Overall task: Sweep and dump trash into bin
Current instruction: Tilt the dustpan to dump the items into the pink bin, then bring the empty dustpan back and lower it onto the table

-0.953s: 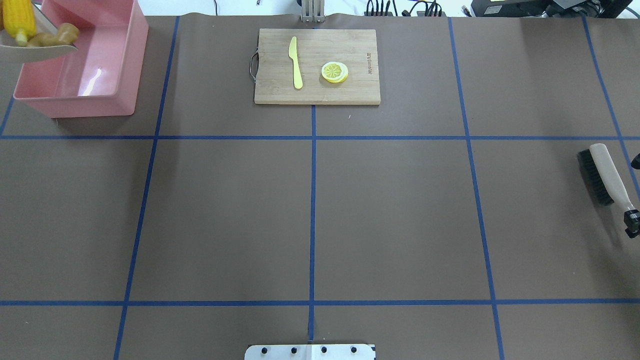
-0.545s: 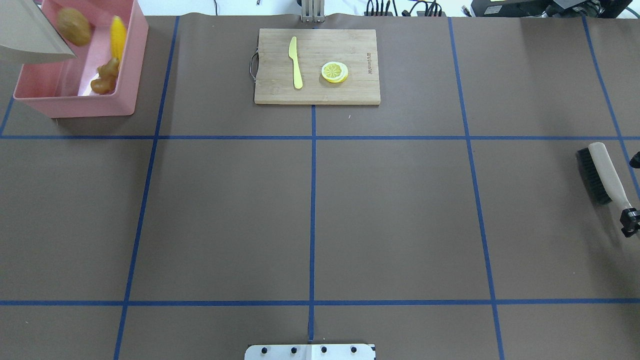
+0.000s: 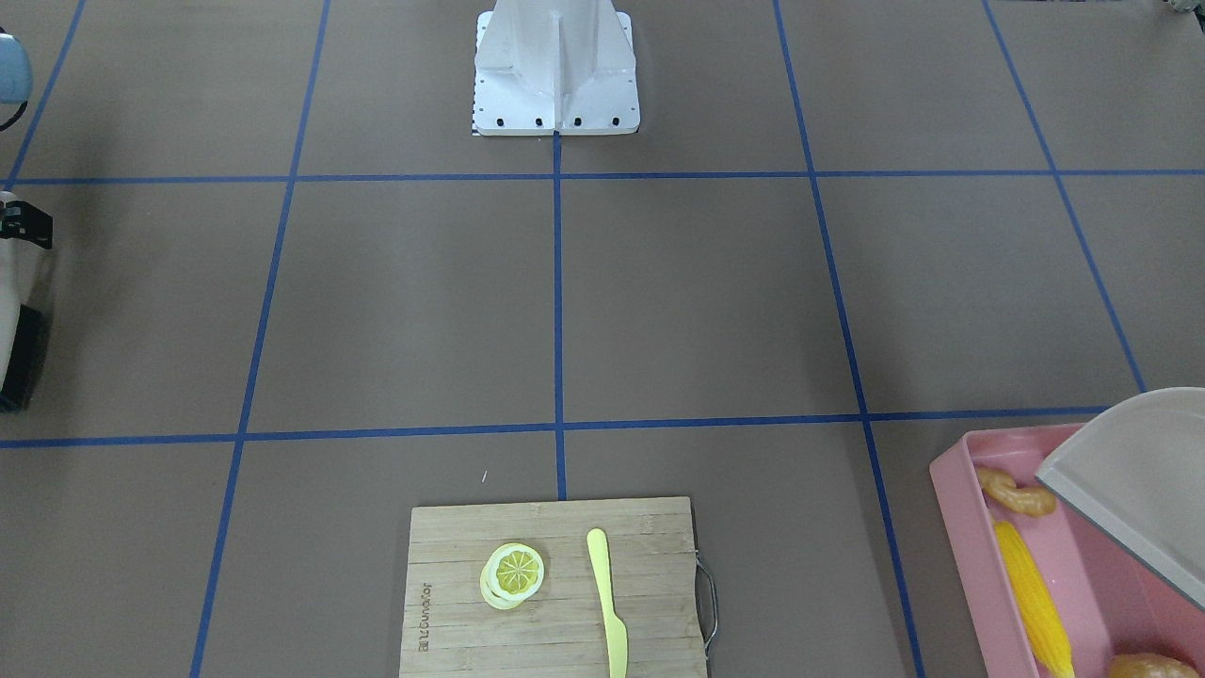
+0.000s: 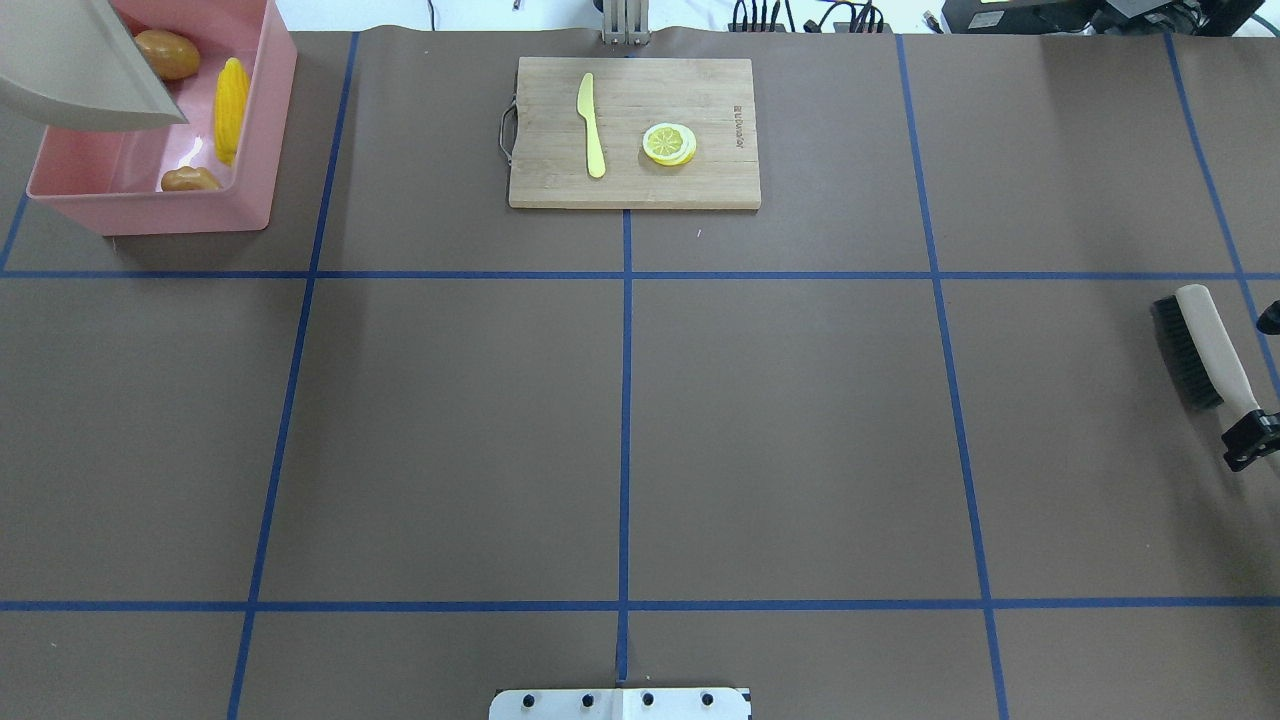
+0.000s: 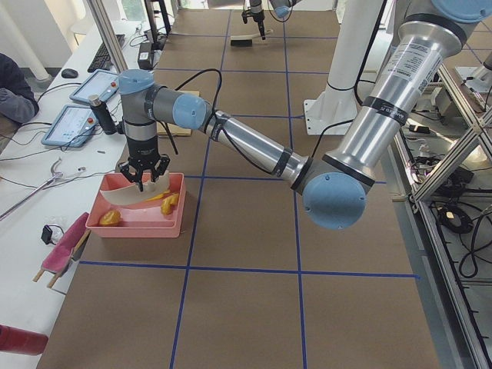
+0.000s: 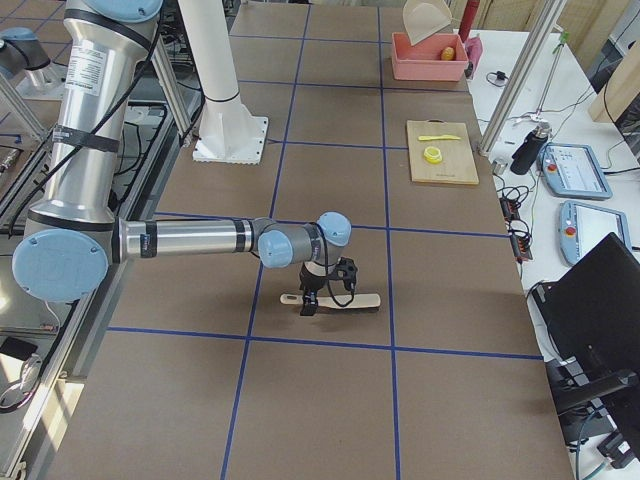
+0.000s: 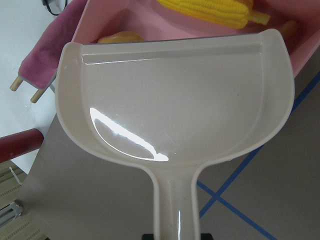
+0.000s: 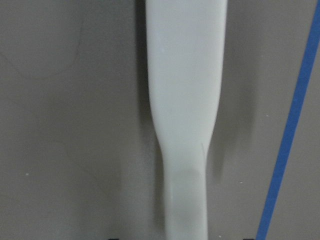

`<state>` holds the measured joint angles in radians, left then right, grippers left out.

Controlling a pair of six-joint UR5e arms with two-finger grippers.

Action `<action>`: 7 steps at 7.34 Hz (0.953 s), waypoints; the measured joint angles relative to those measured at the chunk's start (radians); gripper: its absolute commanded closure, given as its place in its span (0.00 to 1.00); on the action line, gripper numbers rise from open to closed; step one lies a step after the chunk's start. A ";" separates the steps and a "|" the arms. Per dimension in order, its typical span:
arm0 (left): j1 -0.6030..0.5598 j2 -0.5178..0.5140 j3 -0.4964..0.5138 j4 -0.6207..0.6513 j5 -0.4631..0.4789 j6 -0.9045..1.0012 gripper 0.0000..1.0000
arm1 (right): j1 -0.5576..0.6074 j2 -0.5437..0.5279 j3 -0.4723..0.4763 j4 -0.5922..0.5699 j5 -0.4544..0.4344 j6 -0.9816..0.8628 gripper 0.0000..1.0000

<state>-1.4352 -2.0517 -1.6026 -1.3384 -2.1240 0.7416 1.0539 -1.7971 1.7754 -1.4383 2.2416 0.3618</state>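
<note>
The pink bin (image 4: 150,212) stands at the table's far left corner, at the lower right in the front view (image 3: 958,527). In it lie the corn cob (image 4: 231,95), the potato (image 4: 167,53) and the ginger root (image 4: 190,179). My left gripper (image 5: 143,178) is shut on the handle of the beige dustpan (image 4: 70,70). It holds the pan tilted and empty above the bin (image 7: 175,100). My right gripper (image 4: 1255,430) is opening around the handle of a black-bristled brush (image 4: 1200,345) that rests on the table at the right edge.
A wooden cutting board (image 4: 700,180) at the far middle carries a pale yellow knife (image 4: 590,125) and a lemon slice (image 4: 669,143). The robot's base (image 3: 555,75) is at the near middle. A purple cloth-covered object (image 7: 50,60) lies beyond the bin.
The dustpan tipped and the corn, potato and ginger dropped from it into the bin and settled there. The right gripper and brush shifted slightly.
</note>
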 measured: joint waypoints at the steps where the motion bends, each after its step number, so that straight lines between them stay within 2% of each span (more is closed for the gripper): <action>1: 0.034 -0.006 -0.044 -0.012 -0.066 0.015 1.00 | 0.004 0.005 0.003 0.003 0.011 0.001 0.00; 2: 0.094 -0.004 -0.101 -0.027 -0.107 0.024 1.00 | 0.024 0.016 0.005 0.006 0.017 0.003 0.00; 4: 0.310 0.018 -0.188 -0.132 -0.179 0.027 1.00 | 0.126 0.051 0.010 0.008 0.035 0.002 0.00; 5: 0.438 0.027 -0.207 -0.196 -0.197 0.021 1.00 | 0.189 0.068 0.008 0.009 0.048 -0.003 0.00; 7: 0.577 0.043 -0.232 -0.256 -0.205 0.018 1.00 | 0.284 0.109 -0.013 0.007 0.051 -0.015 0.00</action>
<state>-0.8583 -2.0087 -1.8344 -1.5944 -2.3289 0.7598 1.3379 -1.6885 1.7621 -1.4313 2.2930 0.3473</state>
